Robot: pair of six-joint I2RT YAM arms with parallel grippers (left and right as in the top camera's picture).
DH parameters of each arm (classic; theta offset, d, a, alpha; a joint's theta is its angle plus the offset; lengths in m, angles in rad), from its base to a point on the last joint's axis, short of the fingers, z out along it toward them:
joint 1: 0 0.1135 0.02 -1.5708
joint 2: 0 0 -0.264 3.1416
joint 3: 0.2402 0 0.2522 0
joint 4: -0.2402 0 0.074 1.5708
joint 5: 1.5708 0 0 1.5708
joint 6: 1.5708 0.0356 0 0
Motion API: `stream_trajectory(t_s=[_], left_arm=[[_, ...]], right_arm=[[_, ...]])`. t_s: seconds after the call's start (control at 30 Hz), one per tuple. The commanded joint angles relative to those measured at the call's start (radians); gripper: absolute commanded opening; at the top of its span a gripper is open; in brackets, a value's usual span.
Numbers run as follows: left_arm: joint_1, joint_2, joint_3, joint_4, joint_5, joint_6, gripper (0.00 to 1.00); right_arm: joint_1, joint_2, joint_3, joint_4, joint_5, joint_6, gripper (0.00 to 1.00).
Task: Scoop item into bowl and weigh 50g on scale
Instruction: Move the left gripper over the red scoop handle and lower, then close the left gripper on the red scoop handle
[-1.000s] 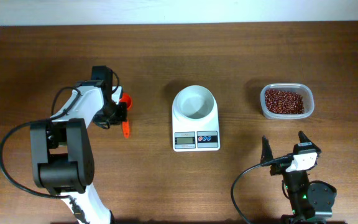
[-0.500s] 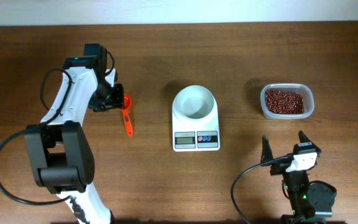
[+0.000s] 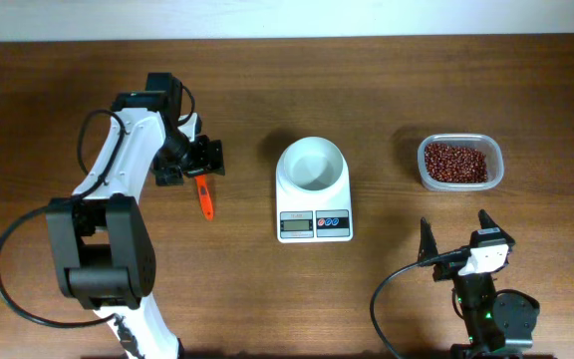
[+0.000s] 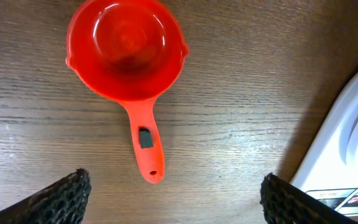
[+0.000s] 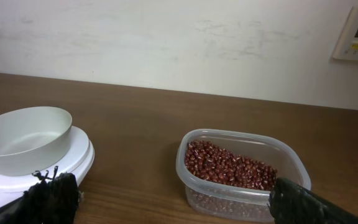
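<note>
An orange scoop (image 4: 124, 46) lies flat and empty on the table, handle (image 3: 204, 199) pointing to the front. My left gripper (image 3: 192, 165) hovers over its cup, open, touching nothing; in the left wrist view my left gripper (image 4: 173, 199) shows both fingertips wide apart on either side of the handle's end. The white bowl (image 3: 312, 163) stands empty on the white scale (image 3: 314, 225), right of the scoop. The red-brown item (image 3: 455, 162) fills a clear tub (image 3: 497, 168) at the right. My right gripper (image 3: 458, 237) is open near the front right, its fingertips (image 5: 48, 196) apart.
In the right wrist view the bowl (image 5: 23, 140) on the scale (image 5: 73, 167) is at the left and the tub (image 5: 241, 198) of the item (image 5: 229, 168) straight ahead. A pale wall runs behind the table's far edge.
My left gripper has gone from shut to open, and the scoop still lies on the table. It has shifted right over the scoop's cup. The right arm is still.
</note>
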Motion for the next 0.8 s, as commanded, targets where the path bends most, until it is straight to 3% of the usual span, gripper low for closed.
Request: stream_trajectory(t_s=[0.0,0.13,0.4,0.63,0.77], left_arm=[[-0.02,-0.087,-0.011,0.003,-0.015,-0.028,0.87],[-0.092,-0.156,-0.011,-0.033,-0.178,-0.129,0.89],[-0.169,-0.155,-0.262,0.114,-0.238,-0.264,0.87],[-0.159,-0.155,-0.427,0.32,-0.306,-0.267,0.59],[-0.153,-0.155,-0.467,0.411,-0.379,-0.266,0.54]], right_arm=[[0.005,-0.008,-0.007,-0.004,0.005,0.005,0.99],[0.005,-0.008,-0.007,-0.004,0.005,0.005,0.99],[0.005,-0.008,-0.007,-0.004,0.005,0.005,0.99],[0.005,-0.008,-0.007,-0.004,0.005,0.005,0.99],[0.005,-0.008,-0.007,-0.004,0.005,0.005,0.99]])
